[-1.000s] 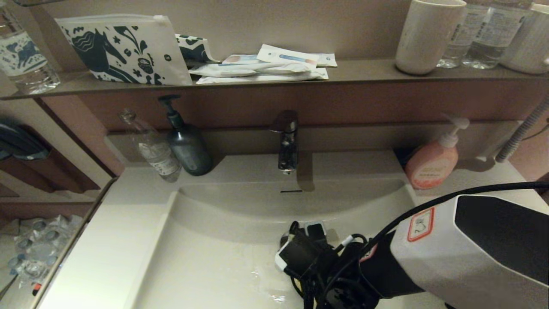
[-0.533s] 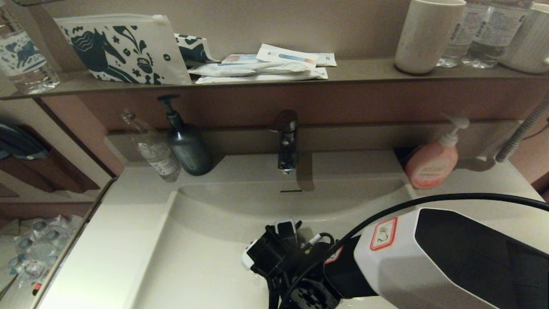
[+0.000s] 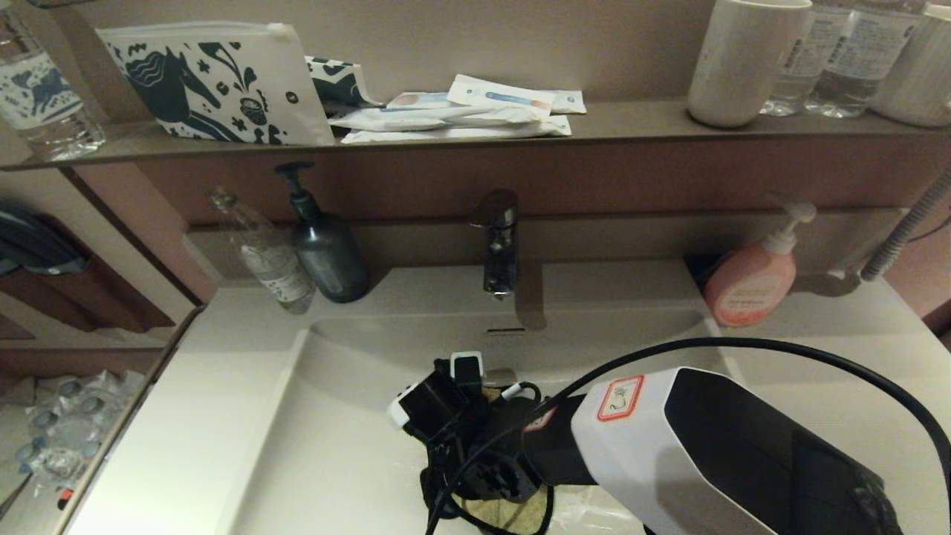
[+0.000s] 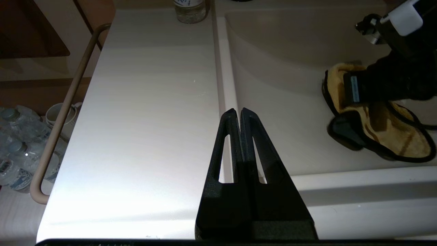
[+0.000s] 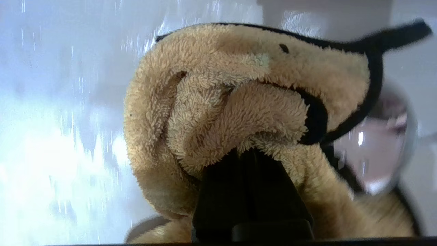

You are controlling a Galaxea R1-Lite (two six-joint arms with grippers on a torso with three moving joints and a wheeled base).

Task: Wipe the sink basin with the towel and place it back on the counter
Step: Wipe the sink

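The right claw [image 5: 251,153] reaches down into the sink basin [image 3: 349,446], its two black fingers pinched tight on a bunched fold of the mustard-yellow towel [image 5: 239,112], which is pressed against the wet basin floor. In the right wrist view the towel, edged in thin black trim, crumples around the fingertips, with the round chrome drain plug [image 5: 385,136] just beside it and water streaks shining on the basin surface. From the head camera only a scrap of the towel [image 3: 505,513] shows beneath the right arm's wrist and cabling, in front of the faucet [image 3: 499,241]. The left claw [image 4: 240,114] hovers over the seam where the table [image 4: 146,119] meets the basin's edge, its fingers closed together and holding nothing. A dark pump bottle [image 3: 323,241] and a pink soap dispenser [image 3: 750,286] stand at the back corners.
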